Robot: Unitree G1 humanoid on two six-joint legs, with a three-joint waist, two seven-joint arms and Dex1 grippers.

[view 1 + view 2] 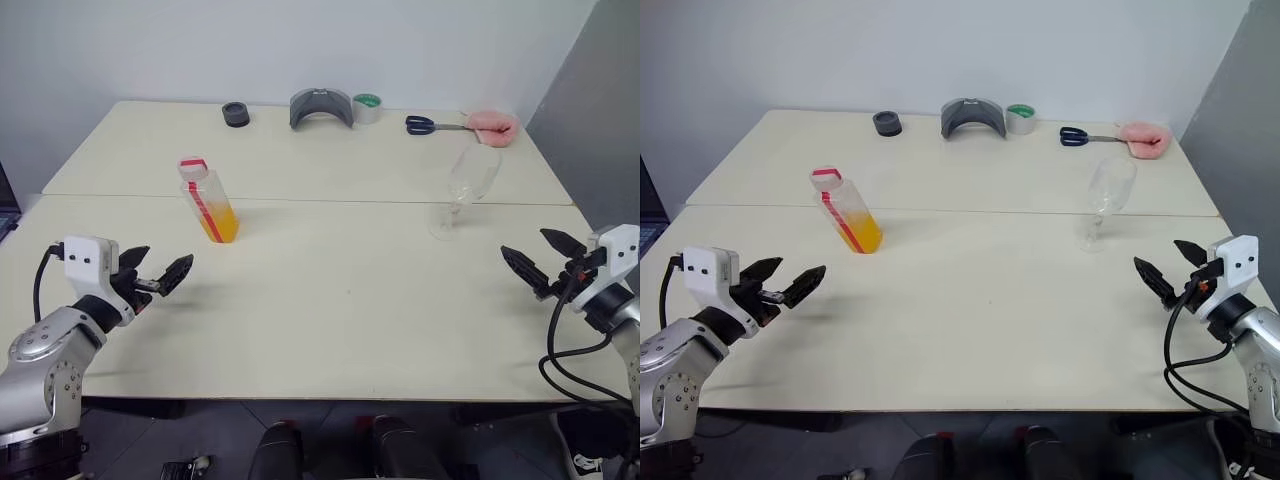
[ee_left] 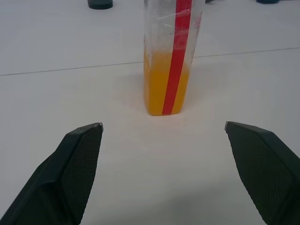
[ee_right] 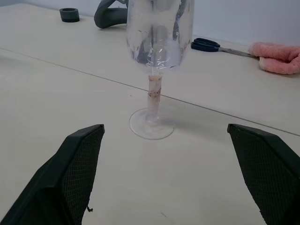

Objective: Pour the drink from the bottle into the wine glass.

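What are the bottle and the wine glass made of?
The bottle looks like thin clear plastic: squarish sides, slightly cloudy, with orange drink showing through. The wine glass looks like shiny clear glass with a thin stem, though clear plastic is possible.

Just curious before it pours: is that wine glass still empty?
Empty. The wine glass stands upright with a clear bowl; the orange drink sits in the bottle.
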